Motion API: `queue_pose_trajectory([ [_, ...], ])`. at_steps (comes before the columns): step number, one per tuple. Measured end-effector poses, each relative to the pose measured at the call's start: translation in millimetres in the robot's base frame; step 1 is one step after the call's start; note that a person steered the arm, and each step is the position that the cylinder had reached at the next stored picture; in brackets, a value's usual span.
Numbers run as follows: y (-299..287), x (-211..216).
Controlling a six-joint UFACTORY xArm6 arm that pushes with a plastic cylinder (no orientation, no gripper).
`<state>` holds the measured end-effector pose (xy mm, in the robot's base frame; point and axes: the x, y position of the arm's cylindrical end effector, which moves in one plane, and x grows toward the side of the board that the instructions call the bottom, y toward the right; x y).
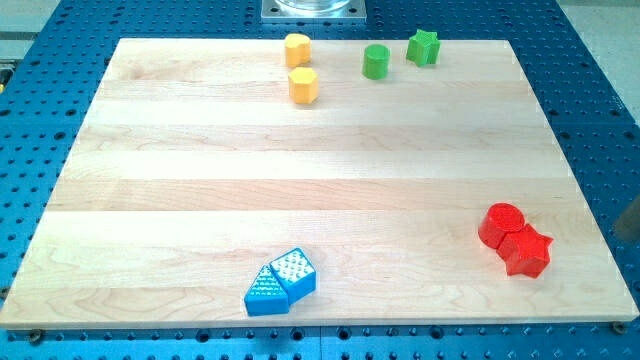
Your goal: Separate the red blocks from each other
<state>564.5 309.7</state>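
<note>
Eight blocks in four colour pairs, red pair touching at lower right

Nearest the view's bottom, left of centre, two blue blocks sit pressed together on the wooden tabletop (320, 180): a blue triangular block (264, 292) on the left and a blue cube just right of it and slightly further up. Both have dotted top faces.

At the lower right of the frame lie the two red blocks. The red cylinder (501, 225) stands to the upper left, and the red star (527, 251) sits at its lower right, touching it, so the pair is not separated. They are near the tabletop's right edge.

The middle of the board holds nothing else.

Towards the view's top, left of centre, are two yellow blocks, apart by a small gap: a yellow hexagonal block (303, 85) and, just above it, a yellow block (297, 49) of rounded outline whose exact shape I cannot tell. To their right are two green blocks: a green cylinder (376, 61) and, further right and a little higher, a green star (423, 47), near each other but not touching.

Count: two blue, two red, two yellow, two green.

My tip does not show clearly in the view; a blurred dark shape at the right edge cannot be identified, so the end effector's position and any contact with a block cannot be told
</note>
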Motion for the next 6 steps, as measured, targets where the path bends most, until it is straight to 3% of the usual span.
queue_pose_trajectory([
  [1,-94,30],
  [2,-143,10],
  [6,-146,-127],
])
